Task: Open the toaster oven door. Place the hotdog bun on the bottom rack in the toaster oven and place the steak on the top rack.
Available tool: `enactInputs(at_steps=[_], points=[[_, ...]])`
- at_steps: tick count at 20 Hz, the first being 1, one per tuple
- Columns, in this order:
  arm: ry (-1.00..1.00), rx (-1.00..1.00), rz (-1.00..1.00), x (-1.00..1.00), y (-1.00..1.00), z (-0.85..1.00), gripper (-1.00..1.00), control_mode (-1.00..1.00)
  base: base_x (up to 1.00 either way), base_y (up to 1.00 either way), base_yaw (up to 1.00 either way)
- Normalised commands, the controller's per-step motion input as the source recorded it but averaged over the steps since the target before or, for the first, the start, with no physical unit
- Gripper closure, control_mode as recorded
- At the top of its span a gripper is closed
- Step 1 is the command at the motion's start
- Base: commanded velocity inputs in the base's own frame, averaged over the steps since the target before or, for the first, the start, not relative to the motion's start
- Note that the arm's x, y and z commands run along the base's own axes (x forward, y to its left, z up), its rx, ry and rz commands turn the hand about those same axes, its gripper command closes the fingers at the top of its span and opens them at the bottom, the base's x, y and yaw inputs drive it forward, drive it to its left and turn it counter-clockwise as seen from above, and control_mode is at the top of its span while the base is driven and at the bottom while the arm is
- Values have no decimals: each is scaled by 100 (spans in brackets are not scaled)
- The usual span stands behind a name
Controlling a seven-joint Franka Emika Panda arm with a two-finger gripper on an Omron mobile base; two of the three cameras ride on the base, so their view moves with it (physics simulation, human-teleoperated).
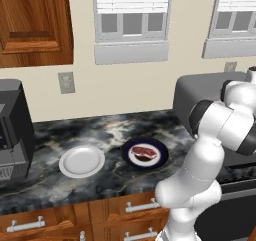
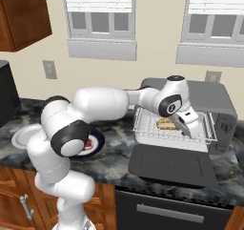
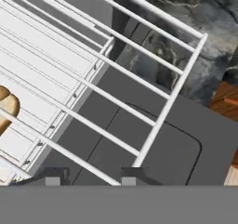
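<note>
The bun (image 2: pixel 166 123) lies on a pulled-out rack (image 2: pixel 190 137) of the toaster oven (image 2: pixel 217 100), door (image 2: pixel 171 166) down. The pincer (image 3: pixel 88 176) at the rack holds nothing — how wide it stands I cannot tell. Next comes the steak (image 1: pixel 143 152), on its plate (image 1: pixel 159 150) at nine o'clock on the tabletop (image 1: pixel 100 130).

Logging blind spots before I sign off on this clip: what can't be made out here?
- Gripper: hand view cuts it at the bottom; open or shut unclear.
- Hotdog bun: right base view, partly behind the hand and rack wires; which rack it lies on unclear.
- Hotdog bun in hand view: cut by the left edge.
- Toaster oven: left base view, front hidden by the arm.
- Steak: small; detail unreadable.
</note>
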Motion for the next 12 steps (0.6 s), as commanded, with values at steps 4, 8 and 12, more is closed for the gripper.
enactInputs(at_steps=[4,8,12], points=[[33,18,4,-79,3,-100,100,-100,0,0,0],[30,17,4,-88,3,-100,100,-100,0,0,0],[20,15,1,-96,19,-100,100,-100,0,0,0]])
